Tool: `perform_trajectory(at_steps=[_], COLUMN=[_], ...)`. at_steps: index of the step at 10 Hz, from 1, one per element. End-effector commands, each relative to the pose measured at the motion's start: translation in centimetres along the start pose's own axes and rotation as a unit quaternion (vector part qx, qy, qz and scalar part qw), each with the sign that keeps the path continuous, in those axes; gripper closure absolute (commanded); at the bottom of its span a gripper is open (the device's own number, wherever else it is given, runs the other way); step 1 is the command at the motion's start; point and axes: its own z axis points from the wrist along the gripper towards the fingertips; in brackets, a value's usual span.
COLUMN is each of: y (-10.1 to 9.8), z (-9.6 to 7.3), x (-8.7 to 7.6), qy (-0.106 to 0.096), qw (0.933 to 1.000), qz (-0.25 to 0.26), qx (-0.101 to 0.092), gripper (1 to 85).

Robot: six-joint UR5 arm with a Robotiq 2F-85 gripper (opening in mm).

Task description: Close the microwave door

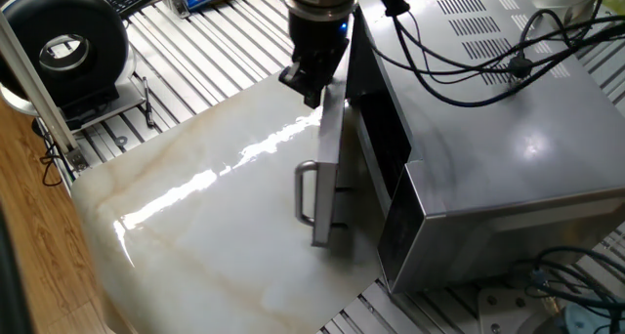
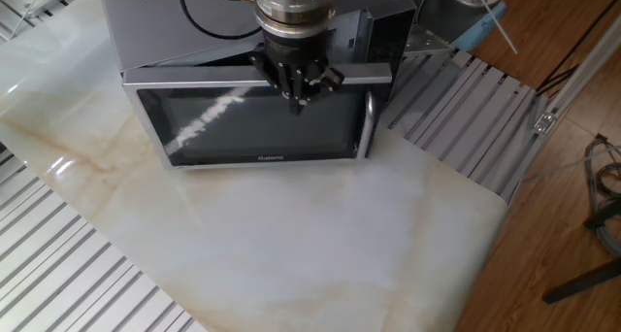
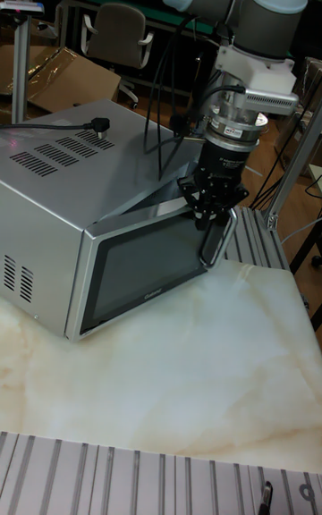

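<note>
The silver microwave (image 1: 508,129) stands at the right of the marble slab, its dark cavity still showing through a narrow gap. The microwave door (image 1: 328,158) stands slightly ajar, almost parallel to the oven front, with its bar handle (image 1: 307,192) facing outward. In the other fixed view the door's glass window (image 2: 243,133) faces the camera, handle (image 2: 369,123) at the right. My gripper (image 1: 308,85) points down with its fingers together, tips against the door's outer face near the top edge (image 2: 296,84). The tall view shows the gripper (image 3: 207,215) just above the handle end of the door (image 3: 143,269).
A round black-and-white device (image 1: 63,46) sits at the far left on the slatted aluminium table. Black cables (image 1: 469,56) trail over the microwave top. The marble slab (image 1: 195,227) ends near the front edge. A chair (image 3: 116,37) and cardboard box (image 3: 54,77) stand behind.
</note>
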Motion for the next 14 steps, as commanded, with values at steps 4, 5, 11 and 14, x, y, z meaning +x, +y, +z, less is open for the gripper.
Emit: perform_trajectory(at_steps=[4, 5, 11, 14], y=[-0.5, 0.1, 7.0, 10.5], z=[-0.3, -0.5, -0.6, -0.2], x=[0.1, -0.3, -3.1, -3.6], qy=[-0.003, -0.002, 0.0, -0.01], qw=[1.0, 1.0, 0.9984, 0.9967], qz=[-0.005, 0.002, 0.057, 0.08], qx=[0.004, 0.006, 0.001, -0.003], gripper=[84.7, 84.7, 84.7, 84.7])
